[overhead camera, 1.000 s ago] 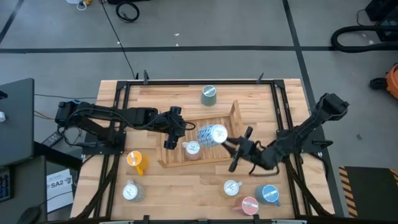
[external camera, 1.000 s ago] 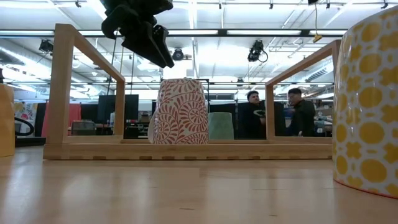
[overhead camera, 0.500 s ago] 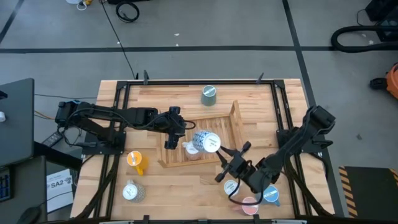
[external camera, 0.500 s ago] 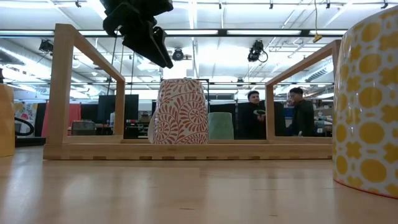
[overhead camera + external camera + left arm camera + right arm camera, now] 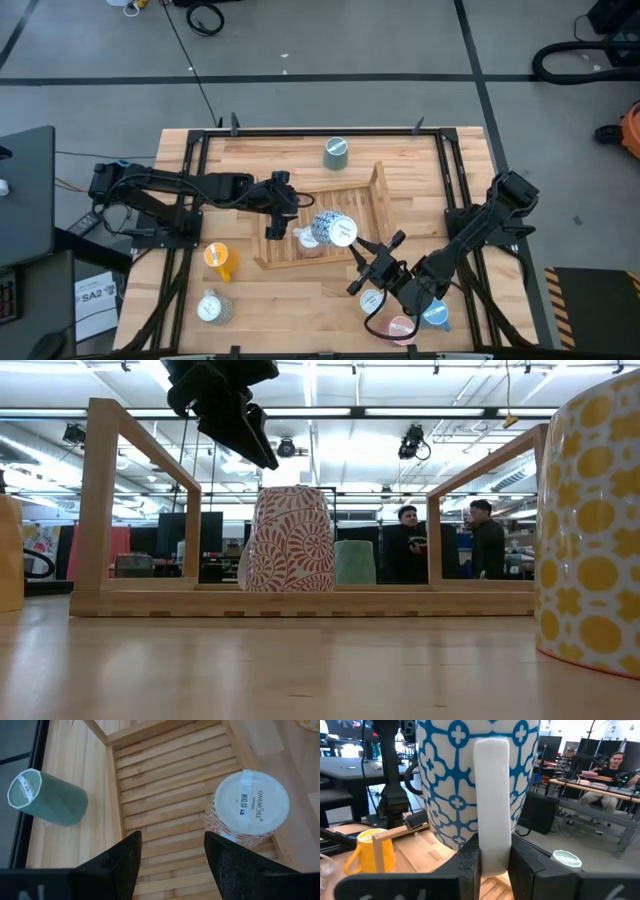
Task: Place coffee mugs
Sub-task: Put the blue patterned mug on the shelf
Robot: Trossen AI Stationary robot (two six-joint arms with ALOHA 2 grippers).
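Observation:
A blue-and-white patterned mug (image 5: 330, 228) hangs over the wooden tray (image 5: 372, 195), and my right gripper (image 5: 360, 247) is shut on it. An orange-patterned mug (image 5: 308, 238) stands upside down on the tray slats (image 5: 247, 805). My left gripper (image 5: 274, 215) hovers open over the tray's left part (image 5: 170, 845) and shows high up in the low view (image 5: 225, 410). A green mug (image 5: 336, 152) stands on the table beyond the tray. Orange (image 5: 218, 258), speckled (image 5: 210, 307), yellow-patterned (image 5: 372, 300), pink (image 5: 400, 328) and blue (image 5: 435, 313) mugs stand near the near edge. My right gripper (image 5: 491, 855) pinches the blue-and-white mug's white handle (image 5: 491, 795) between its two fingers (image 5: 470, 860), low on the handle. It comes level from the table's near right. The mug is lifted clear above the tray and tilted, with one round end facing up.
The tray has raised wooden end frames (image 5: 110, 510), (image 5: 490, 510). People stand in the room beyond the table (image 5: 480, 540). The yellow-patterned mug looms close in the low view (image 5: 590, 530). Bare slats lie between the orange-patterned mug and the tray's left frame.
My right arm has swung its wrist toward the near edge, carrying the blue-and-white mug a short way toward the near left over the tray. The mug has stayed lifted and turned a little with the wrist.

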